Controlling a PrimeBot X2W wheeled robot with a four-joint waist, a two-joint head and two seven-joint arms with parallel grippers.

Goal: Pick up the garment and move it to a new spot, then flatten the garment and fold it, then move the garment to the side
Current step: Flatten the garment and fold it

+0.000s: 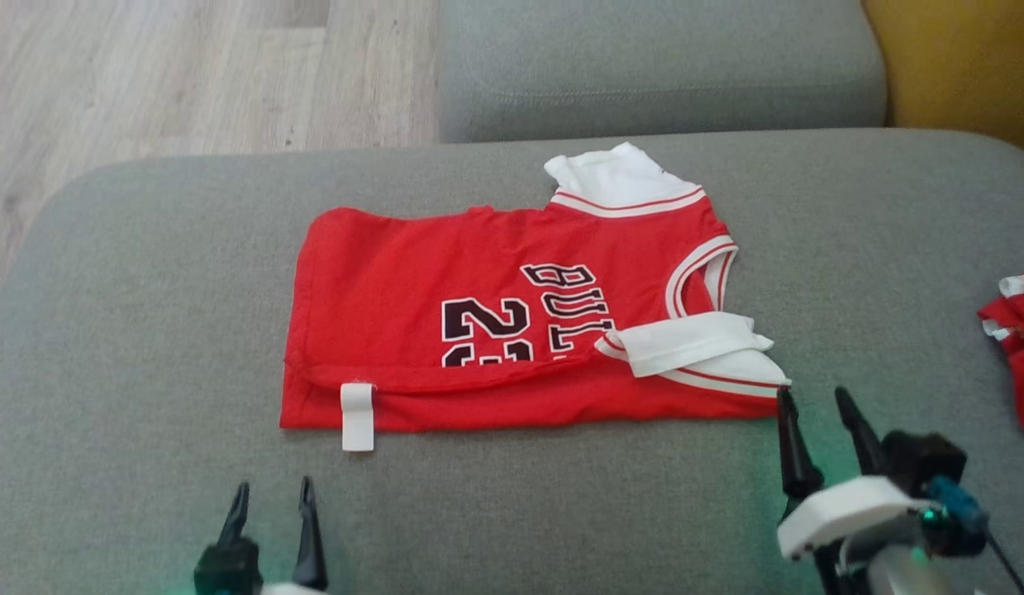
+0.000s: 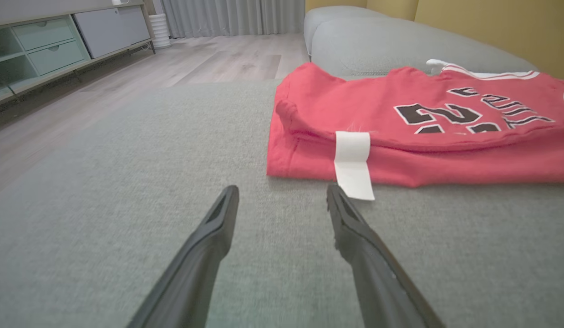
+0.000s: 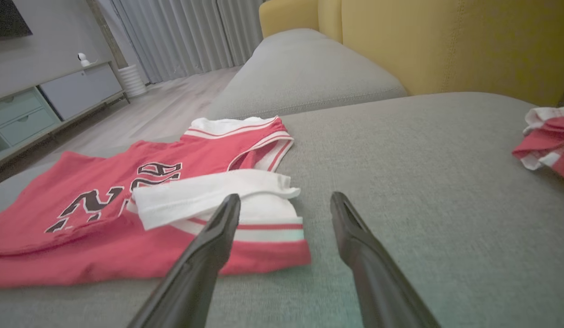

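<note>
The garment (image 1: 478, 314) is a red jersey with white sleeves, black lettering and a white tag, lying flat on a grey cushion (image 1: 148, 330) with its near long edge folded over. My left gripper (image 1: 272, 496) stands open, empty, on the near side of the jersey's tag corner; in the left wrist view the tag (image 2: 352, 164) lies just past the left gripper (image 2: 282, 193). My right gripper (image 1: 812, 398) is open and empty at the jersey's near right corner, beside the white sleeve (image 3: 218, 196); the right gripper (image 3: 285, 200) has one finger over the hem.
A second red and white cloth (image 1: 1016, 330) lies bunched at the cushion's right edge. Another grey cushion (image 1: 660, 66) sits behind, with a yellow backrest (image 3: 445, 41) to the right. Wooden floor (image 1: 148, 74) and a low cabinet (image 2: 45, 41) lie to the left.
</note>
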